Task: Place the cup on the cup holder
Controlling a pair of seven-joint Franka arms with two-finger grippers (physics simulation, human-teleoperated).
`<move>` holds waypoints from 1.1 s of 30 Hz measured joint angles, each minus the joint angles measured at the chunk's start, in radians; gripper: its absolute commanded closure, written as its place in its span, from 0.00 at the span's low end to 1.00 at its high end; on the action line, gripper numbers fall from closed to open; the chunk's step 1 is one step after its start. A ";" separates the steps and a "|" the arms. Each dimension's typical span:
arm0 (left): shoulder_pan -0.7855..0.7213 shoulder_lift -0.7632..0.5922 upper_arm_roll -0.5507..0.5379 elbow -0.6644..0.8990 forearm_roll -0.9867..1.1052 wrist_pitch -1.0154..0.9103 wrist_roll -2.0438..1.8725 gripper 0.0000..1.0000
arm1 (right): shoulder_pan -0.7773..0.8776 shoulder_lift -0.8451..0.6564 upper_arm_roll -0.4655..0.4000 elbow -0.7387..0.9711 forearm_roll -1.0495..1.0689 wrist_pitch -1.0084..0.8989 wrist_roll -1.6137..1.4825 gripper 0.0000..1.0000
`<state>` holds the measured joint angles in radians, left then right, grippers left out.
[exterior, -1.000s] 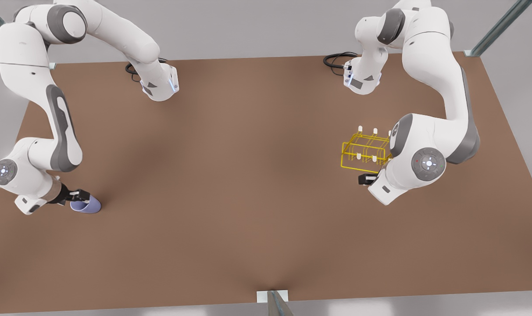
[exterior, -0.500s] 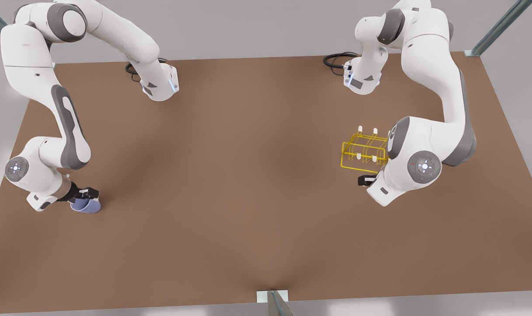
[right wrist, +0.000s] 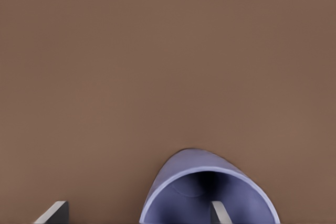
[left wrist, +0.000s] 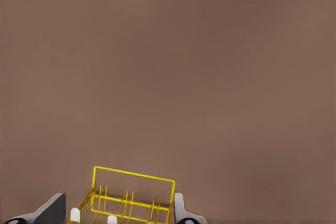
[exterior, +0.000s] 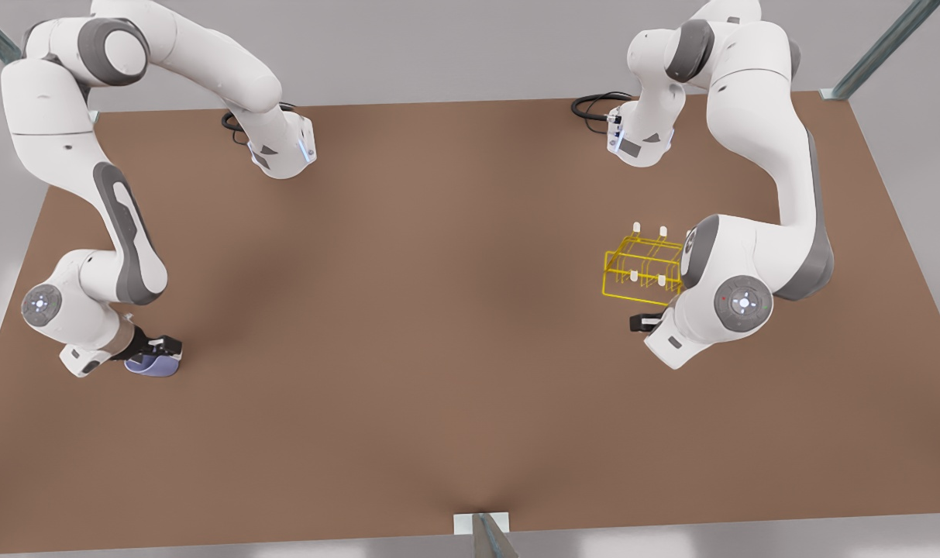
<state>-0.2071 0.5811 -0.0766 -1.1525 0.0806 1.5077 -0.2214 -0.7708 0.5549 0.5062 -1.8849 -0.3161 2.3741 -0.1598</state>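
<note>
- The cup (exterior: 150, 366) is found on the tabletop (exterior: 439, 310) near the front view's left edge, its mouth turned toward the right pincer (exterior: 162, 346). Its spot has not been shifted over the last second.
- In that second the right pincer has been carried sideways over the cup's rim. One finger (right wrist: 219, 211) is now seen inside the mouth and the other outside the wall.
- The right pincer is seen released: the wall is straddled but not yet pinched, so the cup is judged not yet grasped.
- The cup holder (exterior: 642, 267) is left unmoved toward the front view's right, well apart from the cup.
- The left pincer (exterior: 642, 320) is held just beside the holder, released and grasping nothing. Its arm has been shifted only slightly and is judged to be waiting.
- A grasp on the wall is judged to be the step in hand. Lifting, carrying across and setting onto a peg are not yet done.
</note>
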 measured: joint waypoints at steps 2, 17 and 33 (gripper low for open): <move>0.000 0.000 0.000 0.000 0.000 0.002 0.000 0.00 | 0.000 0.012 -0.002 -0.003 -0.004 0.005 0.000 0.00; -0.028 -0.012 0.001 0.040 0.021 0.001 0.001 0.00 | -0.041 -0.059 -0.003 -0.059 -0.021 0.005 -0.033 0.79; 0.084 0.010 0.003 0.059 -0.068 0.095 0.009 0.00 | 0.620 -0.076 0.043 0.113 0.535 -0.186 0.168 0.79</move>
<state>-0.1229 0.5909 -0.0737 -1.0931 0.0128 1.6025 -0.2128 -0.1509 0.4791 0.5491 -1.7724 0.2194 2.1877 0.0086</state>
